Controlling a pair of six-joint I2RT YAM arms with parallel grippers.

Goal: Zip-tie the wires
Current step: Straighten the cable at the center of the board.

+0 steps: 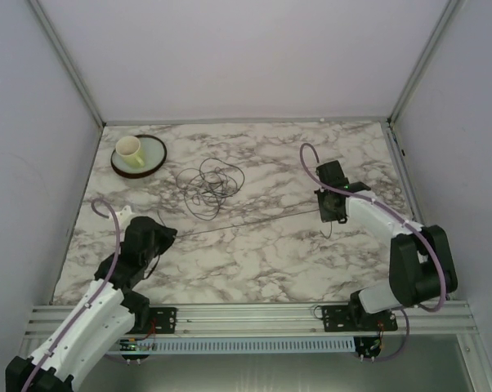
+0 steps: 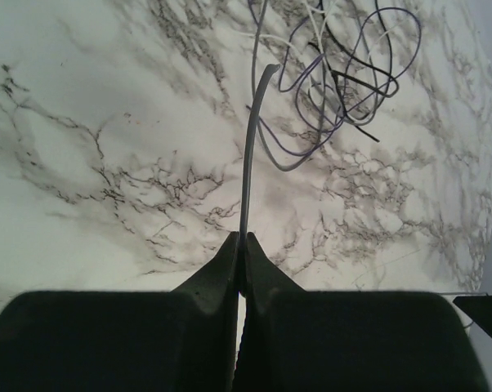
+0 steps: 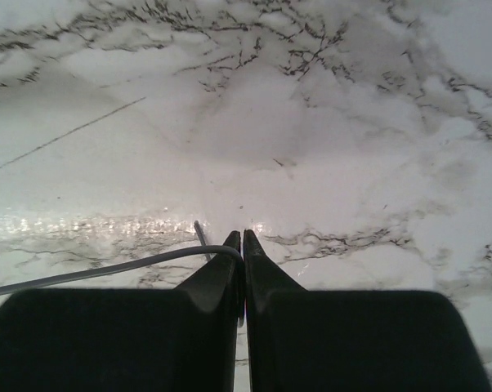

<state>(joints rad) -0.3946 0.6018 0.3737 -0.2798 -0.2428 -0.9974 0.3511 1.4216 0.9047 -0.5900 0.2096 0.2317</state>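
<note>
The wires (image 1: 210, 183) lie in a loose dark tangle on the marble table, behind the middle; they also show at the top of the left wrist view (image 2: 344, 77). A thin grey wire (image 1: 246, 224) stretches between my two grippers. My left gripper (image 1: 172, 235) is shut on one end; the grey wire (image 2: 246, 163) rises from its closed fingertips (image 2: 243, 237), its tip close to the wire loops. My right gripper (image 1: 328, 216) is shut on the other end; the strand (image 3: 107, 269) curves in from the left into its closed fingertips (image 3: 243, 235), low over the table.
A cream cup (image 1: 130, 149) stands on a dark-rimmed plate (image 1: 154, 160) at the back left. Grey walls close the table on three sides. An aluminium rail (image 1: 246, 314) runs along the near edge.
</note>
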